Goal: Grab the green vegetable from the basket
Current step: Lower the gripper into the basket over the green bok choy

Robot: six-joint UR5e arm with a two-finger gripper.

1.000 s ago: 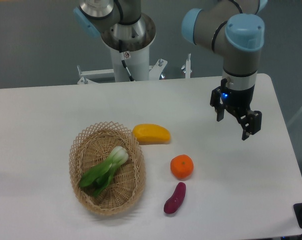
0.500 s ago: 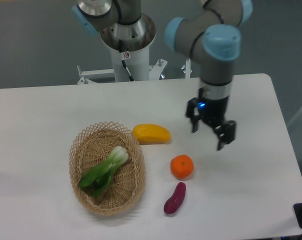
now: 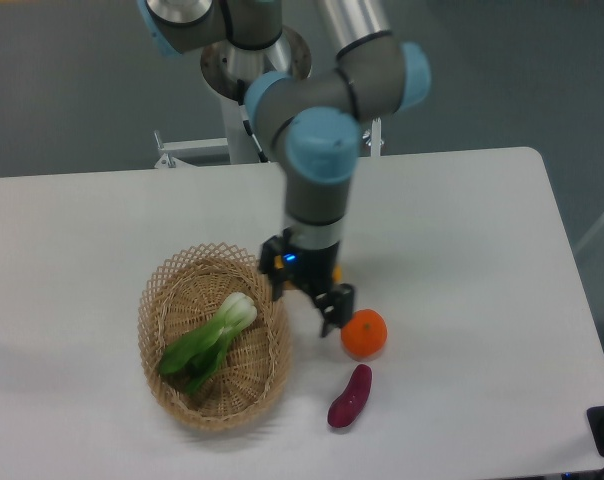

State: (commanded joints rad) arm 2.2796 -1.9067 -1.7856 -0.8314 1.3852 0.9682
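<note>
The green vegetable [image 3: 210, 343], a small bok choy with a pale stalk base and dark green leaves, lies slantwise inside the basket [image 3: 168, 303], an oval tan wicker basket at the left of the table. My gripper [image 3: 305, 303] hangs open and empty just beyond the basket's right rim, to the right of the bok choy and apart from it. Its fingers [image 3: 334, 312] point down. The arm covers the spot just above the basket's right rim.
An orange [image 3: 364, 333] sits right beside the gripper's right finger. A purple sweet potato [image 3: 349, 396] lies below it. The robot's base column [image 3: 244, 120] stands at the back edge of the white table [image 3: 462, 300].
The arm has swung left across the table, from near the right side to the basket's right rim. It now hides the yellow fruit that lay there. The gripper stays open.
</note>
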